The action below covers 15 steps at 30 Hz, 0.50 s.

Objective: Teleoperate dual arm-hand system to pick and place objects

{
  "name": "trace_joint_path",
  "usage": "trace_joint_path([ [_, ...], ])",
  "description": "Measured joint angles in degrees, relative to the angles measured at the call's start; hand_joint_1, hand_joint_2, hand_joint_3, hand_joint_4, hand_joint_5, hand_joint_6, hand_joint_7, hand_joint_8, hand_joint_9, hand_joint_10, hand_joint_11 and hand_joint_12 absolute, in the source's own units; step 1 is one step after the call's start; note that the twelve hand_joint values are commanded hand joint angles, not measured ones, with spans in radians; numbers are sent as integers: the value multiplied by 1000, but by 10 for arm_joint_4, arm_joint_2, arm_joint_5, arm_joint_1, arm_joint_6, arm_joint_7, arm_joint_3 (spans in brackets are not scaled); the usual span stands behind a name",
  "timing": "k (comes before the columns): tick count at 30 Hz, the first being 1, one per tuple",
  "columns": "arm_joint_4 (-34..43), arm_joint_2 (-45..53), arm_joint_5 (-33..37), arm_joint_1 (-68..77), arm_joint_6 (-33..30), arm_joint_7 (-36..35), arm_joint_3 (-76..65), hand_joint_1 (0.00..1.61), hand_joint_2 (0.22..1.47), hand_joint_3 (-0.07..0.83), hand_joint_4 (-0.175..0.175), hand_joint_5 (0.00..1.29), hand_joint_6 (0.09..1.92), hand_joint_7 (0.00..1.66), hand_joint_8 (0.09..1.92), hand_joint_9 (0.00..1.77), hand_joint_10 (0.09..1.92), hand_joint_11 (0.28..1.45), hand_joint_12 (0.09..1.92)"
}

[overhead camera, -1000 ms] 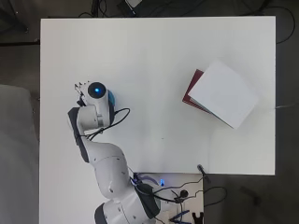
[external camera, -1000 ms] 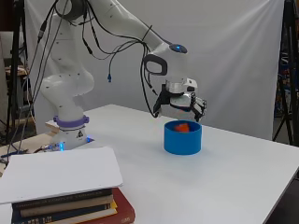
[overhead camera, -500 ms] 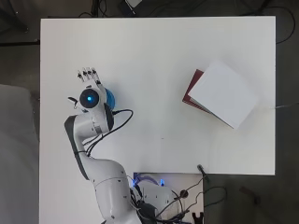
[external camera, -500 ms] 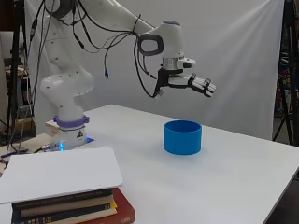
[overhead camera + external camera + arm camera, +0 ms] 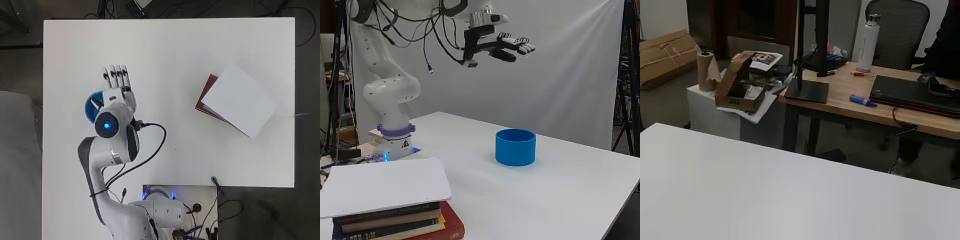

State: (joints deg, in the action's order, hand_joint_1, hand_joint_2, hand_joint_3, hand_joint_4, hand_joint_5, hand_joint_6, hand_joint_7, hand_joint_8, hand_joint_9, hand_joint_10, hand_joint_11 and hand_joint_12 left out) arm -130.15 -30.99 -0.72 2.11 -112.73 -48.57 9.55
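The hand (image 5: 507, 47) is held high above the white surface (image 5: 560, 195), well clear of everything on it. Its fingers (image 5: 522, 45) are stretched out nearly level, lying side by side, with nothing held between them; the thumb sits just below them. In the overhead view the hand (image 5: 119, 92) points away from the arm's base, the fingers (image 5: 116, 75) straight and close together.

A blue cup (image 5: 515, 147) stands upright on the surface, below the hand and apart from it. In the overhead view only an arc of the blue cup (image 5: 91, 107) is seen, the rest being covered by the arm. What lies inside the cup cannot be told from the side view.

A stack of books (image 5: 395, 220), topped by a white sheet (image 5: 380, 185), rests near the surface's edge, well apart from the cup. In the overhead view the stack of books (image 5: 206, 100) is mostly covered by the white sheet (image 5: 239, 100).

The wrist view shows the bare surface (image 5: 765, 195) and the room behind it.
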Motion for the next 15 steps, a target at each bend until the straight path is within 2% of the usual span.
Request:
trace_joint_path([
  [6,13,-10,-69,-11,29,67,-13,227,941,14,78,259,87,313,87,404,87,467,87],
  [9,14,-16,-76,-15,45,79,-29,218,936,7,84,209,87,217,87,304,87,442,87],
  [12,20,-16,-77,-17,60,83,-38,220,940,7,90,186,87,202,87,284,87,433,87],
  [15,23,-13,-81,-18,59,79,-42,235,957,5,90,222,87,288,87,382,87,447,87],
])
